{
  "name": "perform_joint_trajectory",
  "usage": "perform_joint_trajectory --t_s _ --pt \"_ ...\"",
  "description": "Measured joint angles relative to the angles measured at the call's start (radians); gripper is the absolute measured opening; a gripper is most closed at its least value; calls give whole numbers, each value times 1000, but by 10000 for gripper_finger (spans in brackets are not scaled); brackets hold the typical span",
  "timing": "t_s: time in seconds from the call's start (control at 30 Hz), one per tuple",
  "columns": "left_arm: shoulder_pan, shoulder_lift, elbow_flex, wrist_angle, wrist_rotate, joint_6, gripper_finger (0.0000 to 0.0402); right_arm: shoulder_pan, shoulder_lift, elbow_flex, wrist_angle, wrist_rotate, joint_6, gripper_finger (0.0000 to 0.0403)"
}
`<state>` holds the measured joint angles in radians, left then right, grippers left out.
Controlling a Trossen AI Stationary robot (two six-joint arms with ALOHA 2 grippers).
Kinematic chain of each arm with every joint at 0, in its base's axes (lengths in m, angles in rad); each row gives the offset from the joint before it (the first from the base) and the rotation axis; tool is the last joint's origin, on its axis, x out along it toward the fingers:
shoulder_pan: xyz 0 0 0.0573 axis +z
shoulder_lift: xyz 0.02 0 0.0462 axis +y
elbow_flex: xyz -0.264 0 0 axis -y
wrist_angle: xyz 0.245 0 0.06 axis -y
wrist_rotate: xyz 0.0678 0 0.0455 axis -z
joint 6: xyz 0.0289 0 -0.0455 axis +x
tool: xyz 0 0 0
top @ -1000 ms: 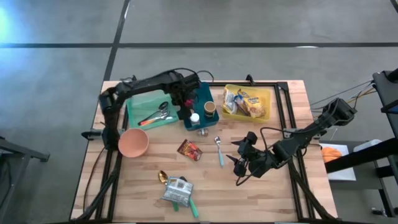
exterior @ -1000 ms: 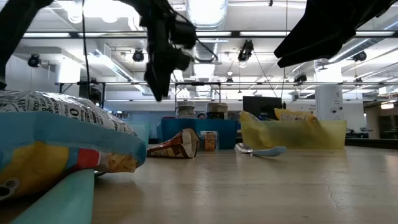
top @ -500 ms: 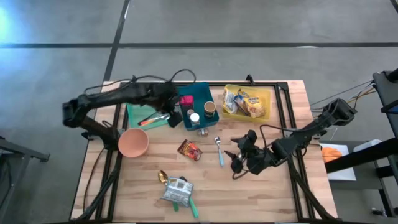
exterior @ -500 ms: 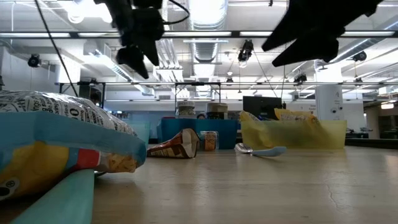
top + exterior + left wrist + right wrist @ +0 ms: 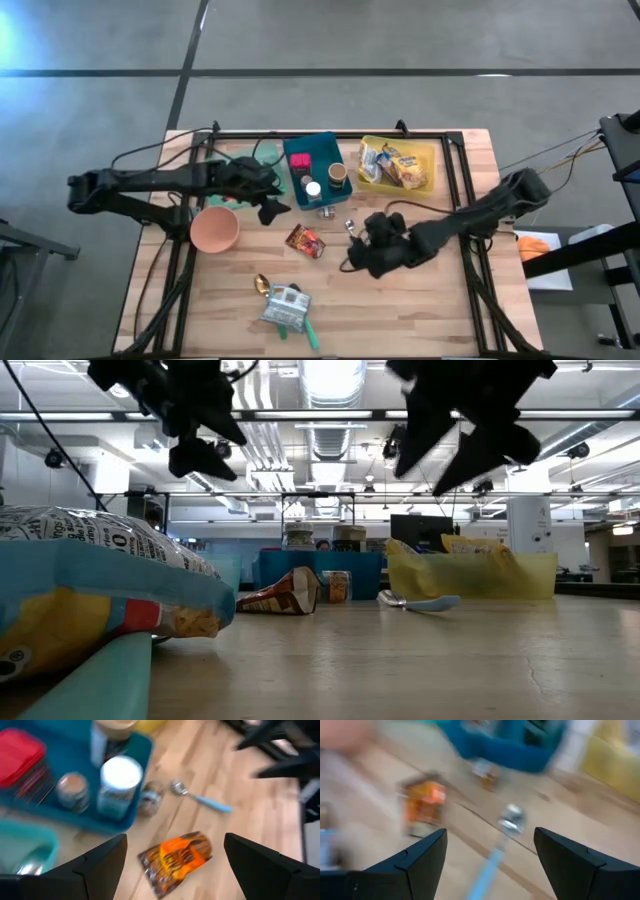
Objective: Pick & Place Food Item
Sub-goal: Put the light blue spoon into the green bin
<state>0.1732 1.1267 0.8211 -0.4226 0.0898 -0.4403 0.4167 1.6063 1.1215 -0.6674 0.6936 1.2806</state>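
Overhead, the left claw [image 5: 272, 207] hangs beside the blue bin [image 5: 300, 184], and the right claw [image 5: 362, 252] over mid-worktop [image 5: 440, 310]; both stand open and empty. The snack packet [image 5: 305, 241] lies flat between them, apart from each. The left wrist view resolves the bin's jars, with the packet [image 5: 175, 861] framed between its fingers [image 5: 102, 865]. The right wrist view shows the spoon [image 5: 499, 845] nearer than the packet [image 5: 422, 805]. The level view alone shows a chip bag [image 5: 100, 595] filling the foreground. A yellow bin [image 5: 398, 165] holds more bags; a pink bowl [image 5: 214, 230] sits left.
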Motion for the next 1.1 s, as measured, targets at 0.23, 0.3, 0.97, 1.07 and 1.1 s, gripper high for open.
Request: perform_joint_trajectory --t_s 0.23,0.3,0.97,1.07,1.1 --pt "-74 -51 -116 221 -3 22 340 -12 227 262 -383 -151 172 297" --pt "-75 -66 -116 224 -2 22 340 -12 275 321 -428 -194 171 297" --pt "-82 -157 -122 122 15 24 340 -87 452 437 -517 -381 159 297" --pt "-81 -155 -121 124 10 24 340 -99 448 425 -501 -397 152 297" --pt "-81 -155 -121 123 11 24 340 -106 448 421 -489 -412 144 297"
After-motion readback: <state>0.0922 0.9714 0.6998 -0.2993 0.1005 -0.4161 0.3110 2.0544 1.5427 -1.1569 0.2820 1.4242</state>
